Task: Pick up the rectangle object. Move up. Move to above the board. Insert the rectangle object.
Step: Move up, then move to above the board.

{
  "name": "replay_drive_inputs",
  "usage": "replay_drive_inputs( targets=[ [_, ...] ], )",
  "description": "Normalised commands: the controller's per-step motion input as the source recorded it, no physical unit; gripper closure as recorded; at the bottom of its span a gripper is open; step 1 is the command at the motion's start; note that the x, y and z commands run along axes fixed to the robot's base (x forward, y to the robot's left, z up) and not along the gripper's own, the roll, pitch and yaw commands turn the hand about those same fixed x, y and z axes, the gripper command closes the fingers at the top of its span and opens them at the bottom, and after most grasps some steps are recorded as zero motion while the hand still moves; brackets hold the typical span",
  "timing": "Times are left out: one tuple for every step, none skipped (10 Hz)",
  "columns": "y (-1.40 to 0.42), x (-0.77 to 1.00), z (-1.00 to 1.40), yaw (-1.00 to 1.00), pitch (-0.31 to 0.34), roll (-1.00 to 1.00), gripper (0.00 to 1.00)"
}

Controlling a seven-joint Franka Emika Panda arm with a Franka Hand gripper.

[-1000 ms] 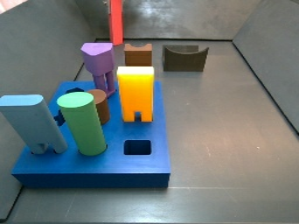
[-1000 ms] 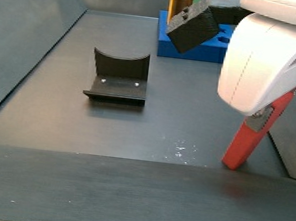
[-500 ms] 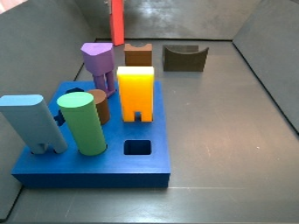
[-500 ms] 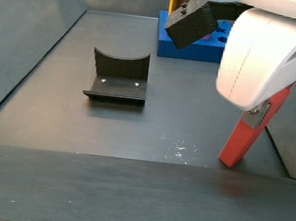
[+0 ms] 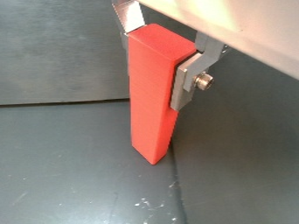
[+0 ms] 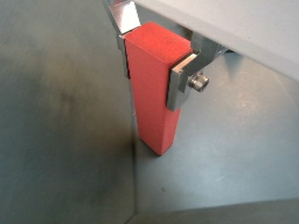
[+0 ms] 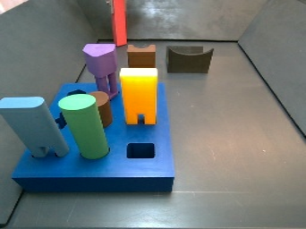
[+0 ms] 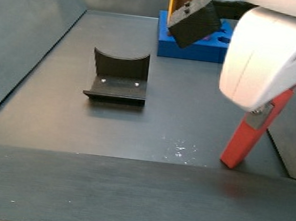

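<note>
The rectangle object (image 5: 152, 96), a tall red block, stands upright between my gripper (image 5: 158, 48) fingers, which are shut on its upper end; it also shows in a wrist view (image 6: 152, 96). Its lower end is at the dark floor. In a side view the white gripper (image 8: 260, 113) holds the red block (image 8: 252, 140) at the right, near the wall. In a side view the red block (image 7: 118, 22) shows at the far back, and the gripper is out of frame. The dark-blue board (image 7: 96, 170) lies in front, with an open square hole (image 7: 141, 150).
On the board stand a green cylinder (image 7: 84, 125), a light-blue block (image 7: 34, 125), an orange-yellow notched block (image 7: 139, 94), a purple peg (image 7: 99, 63) and a brown block (image 7: 141, 58). The dark fixture (image 7: 188, 59) stands at the back, also in a side view (image 8: 119, 76).
Almost nothing differs. My gripper stays shut on the red block at the same spot, with only a slight sideways wobble in a side view.
</note>
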Motion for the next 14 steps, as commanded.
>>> replay_drive_inputs(
  targets=[
    [-0.08, 0.07, 0.87, 0.00, -0.020, 0.00, 1.00],
    [-0.08, 0.03, 0.75, 0.01, 0.026, 0.01, 1.00],
    [-0.05, 0.02, 0.64, 0.02, 0.053, 0.03, 1.00],
    [-0.02, 0.01, 0.49, 0.01, 0.081, 0.06, 1.00],
    [-0.01, 0.00, 0.38, 0.01, 0.097, 0.07, 1.00],
    [-0.01, 0.00, 0.24, 0.02, 0.105, 0.08, 1.00],
    [-0.01, -0.01, 0.18, 0.02, 0.101, 0.08, 1.00],
    [-0.38, -0.32, 1.00, 0.15, 0.152, 0.09, 1.00],
    [-0.38, -0.32, 1.00, 0.14, 0.138, 0.10, 1.00],
    [-0.33, -0.29, 1.00, 0.10, 0.063, 0.15, 1.00],
    [-0.30, -0.27, 1.00, 0.08, 0.039, 0.15, 1.00],
    [-0.26, -0.24, 1.00, 0.05, 0.024, 0.12, 1.00],
    [-0.24, -0.22, 1.00, 0.04, 0.032, 0.11, 1.00],
    [-0.21, -0.20, 1.00, 0.03, 0.032, 0.11, 1.00]
  ],
)
